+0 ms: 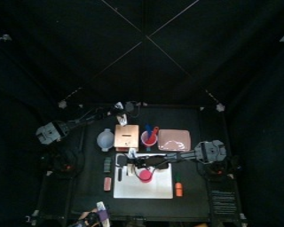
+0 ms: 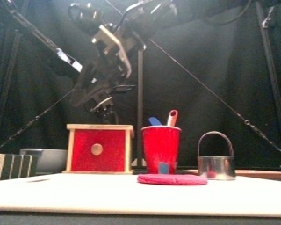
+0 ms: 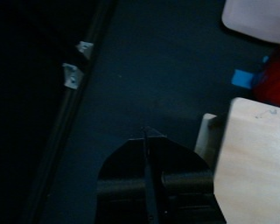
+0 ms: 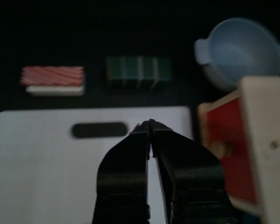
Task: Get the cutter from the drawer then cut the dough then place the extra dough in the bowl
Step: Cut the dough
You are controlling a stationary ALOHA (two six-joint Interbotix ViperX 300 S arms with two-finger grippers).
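- We see the cutter (image 2: 216, 160) out of the box (image 2: 99, 148). It stands upright with its wire handle arching on top, just to the right of the dough (image 2: 172, 178).
- The dough lies flat on the board (image 1: 132, 190) and is not yet cut.
- The right gripper (image 4: 150, 129) is pinched closed with nothing in it. It hangs over the board's back edge and faces the table's left edge, so its own view does not show the cutter.
- We think the cutter lies toward the table's right edge from this gripper — the side the right arm comes from — so that arm is the nearer one.
- The left gripper (image 3: 146, 138) is closed too and holds nothing. It is up by the box.
- The bowl (image 4: 241, 48) sits beside the box.
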